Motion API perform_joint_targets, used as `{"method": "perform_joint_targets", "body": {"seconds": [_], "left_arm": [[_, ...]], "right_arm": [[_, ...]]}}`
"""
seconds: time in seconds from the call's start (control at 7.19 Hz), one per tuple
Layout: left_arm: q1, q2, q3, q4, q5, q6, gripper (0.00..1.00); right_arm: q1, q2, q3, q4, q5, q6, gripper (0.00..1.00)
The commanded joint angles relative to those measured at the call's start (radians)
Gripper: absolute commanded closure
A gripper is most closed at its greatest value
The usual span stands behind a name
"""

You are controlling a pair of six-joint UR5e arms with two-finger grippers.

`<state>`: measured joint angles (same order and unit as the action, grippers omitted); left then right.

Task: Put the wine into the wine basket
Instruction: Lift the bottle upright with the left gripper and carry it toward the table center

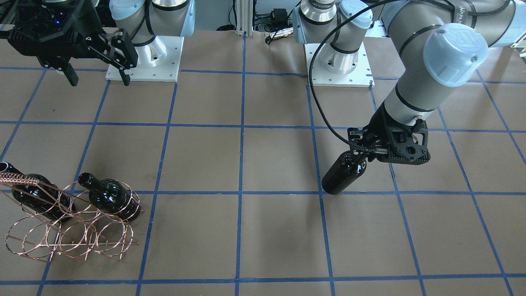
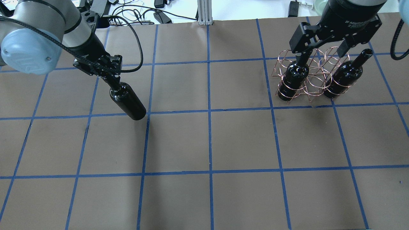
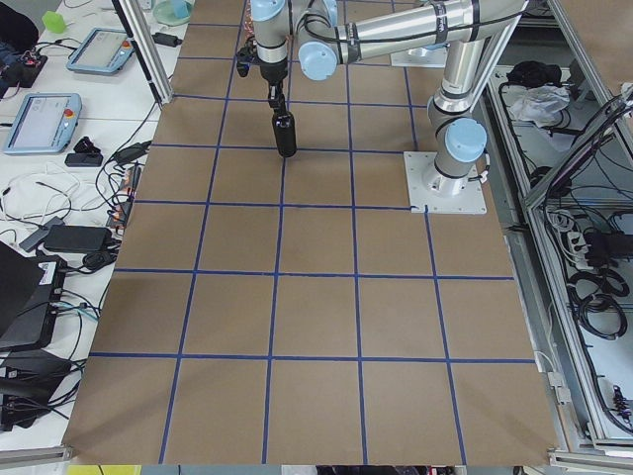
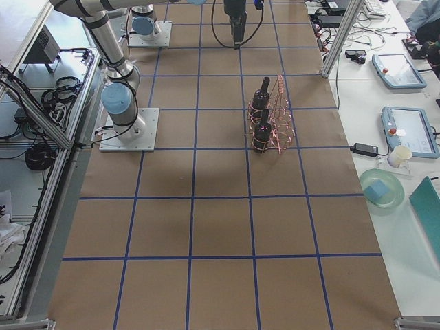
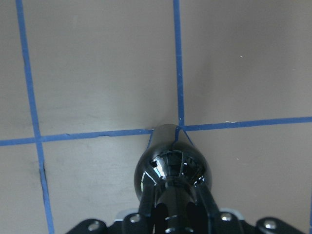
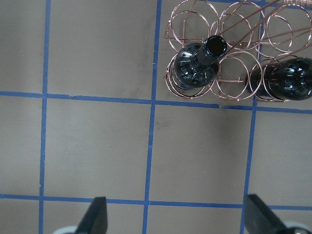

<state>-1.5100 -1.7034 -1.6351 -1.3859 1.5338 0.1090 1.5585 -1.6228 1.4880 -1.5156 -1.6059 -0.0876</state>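
Observation:
My left gripper [image 2: 111, 81] is shut on the neck of a glossy near-black wine bottle [image 2: 128, 101] and holds it upright over the table's left part, far from the basket. It also shows in the front view [image 1: 343, 174] and the left wrist view [image 5: 171, 168]. I cannot tell whether its base touches the table. The copper wire wine basket [image 2: 311, 91] stands at the far right with two look-alike bottles [image 2: 294, 76] [image 2: 344, 76] in its hoops. My right gripper [image 2: 322, 48] is open and empty, high above the basket [image 6: 234, 83].
The brown table top [image 2: 207, 143] carries a grid of blue tape lines. Both arm bases [image 1: 144, 61] [image 1: 339, 61] stand on white plates at the robot's edge. Several basket hoops [image 1: 73, 236] hold nothing. Cables and devices lie beyond the far edge.

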Motion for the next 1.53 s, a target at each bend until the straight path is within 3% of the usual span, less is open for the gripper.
{"method": "perform_joint_targets", "body": {"seconds": [0.0, 0.56, 1.25, 1.39], "left_arm": [[-0.073, 0.043, -0.028, -0.077, -0.003, -0.058, 1.00], [-0.094, 0.126, -0.159, -0.087, -0.004, -0.078, 1.00], [-0.118, 0.123, -0.167, -0.076, 0.008, -0.094, 1.00], [-0.118, 0.125, -0.169, -0.076, 0.009, -0.129, 1.00]], "right_arm": [[0.000, 0.000, 0.000, 0.000, 0.000, 0.000, 0.00], [-0.002, 0.000, 0.000, 0.002, -0.005, 0.000, 0.00], [0.000, 0.000, 0.000, 0.009, -0.006, 0.000, 0.00], [0.000, -0.003, -0.002, 0.011, -0.040, 0.000, 0.00]]}}
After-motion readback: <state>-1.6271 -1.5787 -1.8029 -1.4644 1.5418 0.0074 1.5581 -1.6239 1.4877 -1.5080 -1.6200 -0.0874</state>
